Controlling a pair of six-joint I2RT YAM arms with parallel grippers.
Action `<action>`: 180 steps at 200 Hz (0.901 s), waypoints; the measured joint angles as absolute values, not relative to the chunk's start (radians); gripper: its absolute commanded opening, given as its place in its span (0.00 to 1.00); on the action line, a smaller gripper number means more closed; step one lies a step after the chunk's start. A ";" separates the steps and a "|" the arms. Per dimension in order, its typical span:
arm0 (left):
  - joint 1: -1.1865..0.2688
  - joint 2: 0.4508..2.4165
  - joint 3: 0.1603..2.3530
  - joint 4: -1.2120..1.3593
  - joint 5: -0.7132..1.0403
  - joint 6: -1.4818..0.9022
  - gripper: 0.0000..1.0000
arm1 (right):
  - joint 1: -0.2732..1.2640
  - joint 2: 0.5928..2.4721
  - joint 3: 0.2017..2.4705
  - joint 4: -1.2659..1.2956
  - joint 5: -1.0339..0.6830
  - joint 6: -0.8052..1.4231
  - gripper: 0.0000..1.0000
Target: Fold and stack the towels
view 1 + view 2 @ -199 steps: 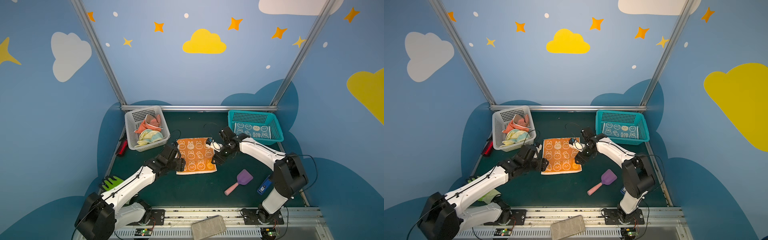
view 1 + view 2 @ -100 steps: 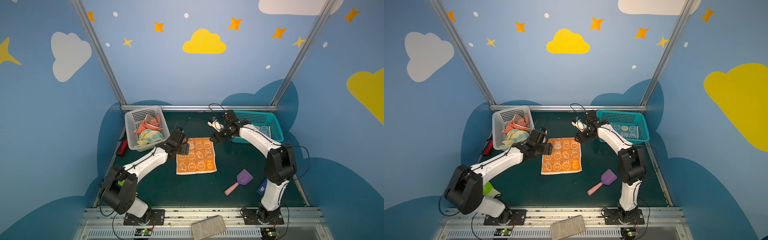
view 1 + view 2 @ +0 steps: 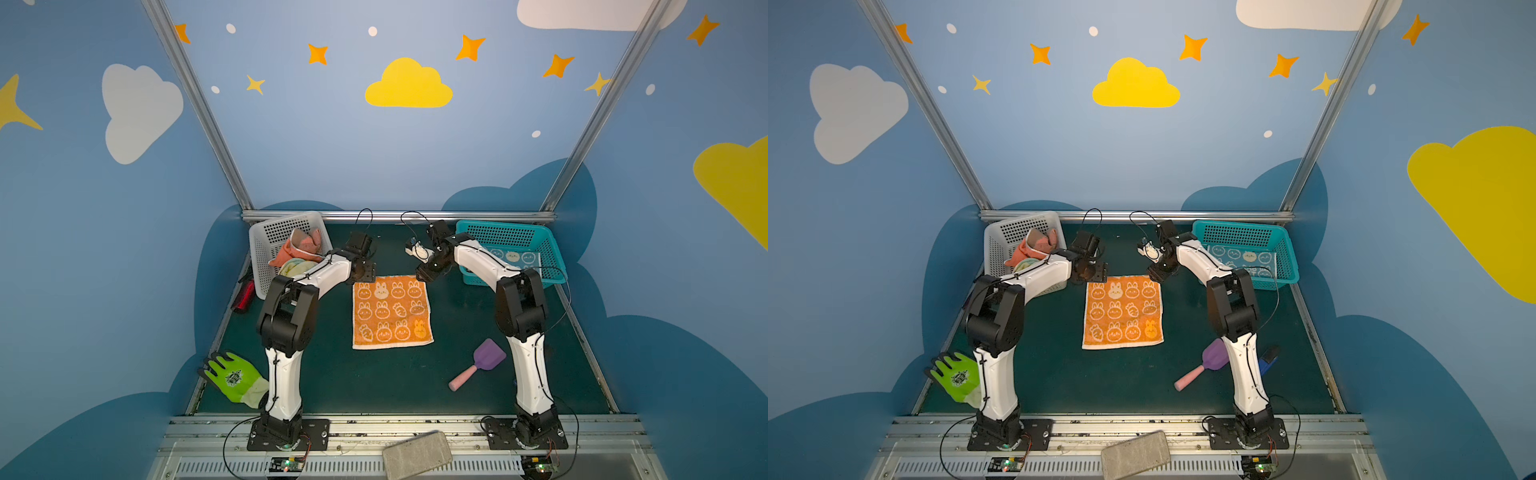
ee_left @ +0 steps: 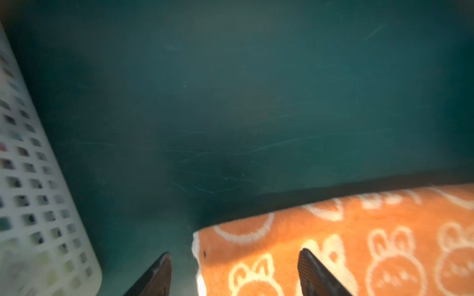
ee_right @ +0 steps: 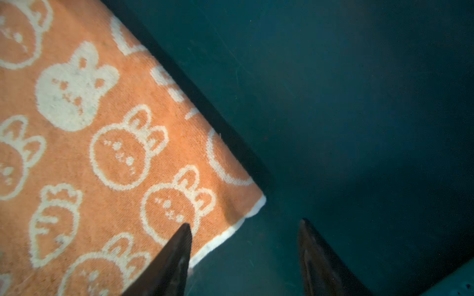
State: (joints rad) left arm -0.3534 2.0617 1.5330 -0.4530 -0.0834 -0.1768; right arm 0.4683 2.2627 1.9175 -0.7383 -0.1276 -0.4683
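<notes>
Two crumpled towels (image 3: 297, 249), salmon and pale yellow, are sitting in the white basket (image 3: 266, 245), left of centre in both top views. Just right of it, the left gripper (image 3: 368, 272) is hanging released, its fingers straddling the upper-left corner of the orange rabbit towel (image 3: 390, 309), which is lying flat at centre. The right gripper (image 3: 426, 276) is gaping over the upper-right corner. Farthest right, a blue towel (image 3: 513, 257) is lying in the teal basket (image 3: 494, 237).
</notes>
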 measured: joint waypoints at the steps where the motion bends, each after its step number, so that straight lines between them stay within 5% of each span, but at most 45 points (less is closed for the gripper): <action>1: -0.353 2.065 1.537 -0.456 -0.084 -0.177 0.76 | 0.468 2.264 1.919 -0.738 -0.127 -0.468 0.63; 60: -0.347 2.146 1.608 -0.530 -0.080 -0.218 0.70 | 0.468 2.363 2.044 -0.774 -0.093 -0.492 0.61; 180: -0.342 2.189 1.633 -0.563 -0.060 -0.252 0.59 | 0.505 2.513 2.254 -0.948 -0.089 -0.612 0.37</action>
